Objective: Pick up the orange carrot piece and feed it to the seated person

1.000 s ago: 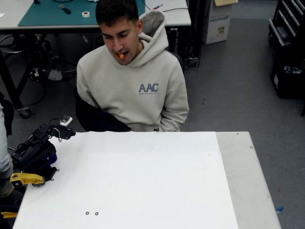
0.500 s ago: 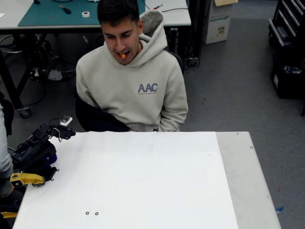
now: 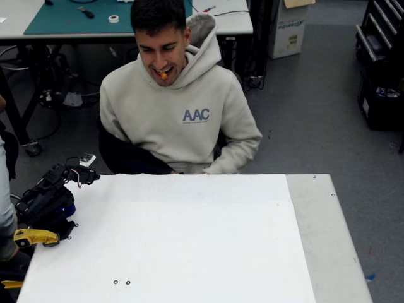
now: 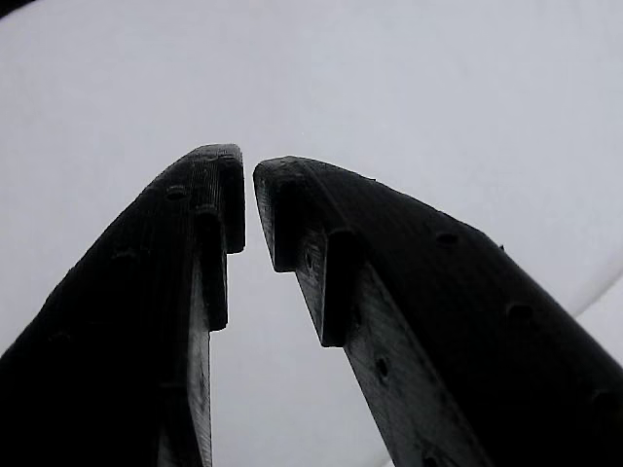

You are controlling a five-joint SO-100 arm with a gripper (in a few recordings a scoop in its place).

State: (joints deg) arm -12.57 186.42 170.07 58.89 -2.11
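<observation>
Carrot first: the orange carrot piece [image 3: 162,74] sits between the lips of the seated person [image 3: 177,107], who leans in at twelve o'clock of the white table [image 3: 189,240], so I judge the feeding done. My gripper [image 4: 249,185] hangs over bare white surface with its jaws nearly together, only a sliver of gap at the tips and nothing between them. The arm [image 3: 47,202] is folded at nine o'clock, off the table's edge.

Risk from here, as I see it: the chunk is tiny and barely held, so it could drop into the hoodie or onto the tabletop. Any sudden arm swing near a face so close would be my fault.

Beyond the table lie grey flooring, a workbench with a green mat [image 3: 76,16] at eleven o'clock, and dark shelving [image 3: 382,63] at two.
</observation>
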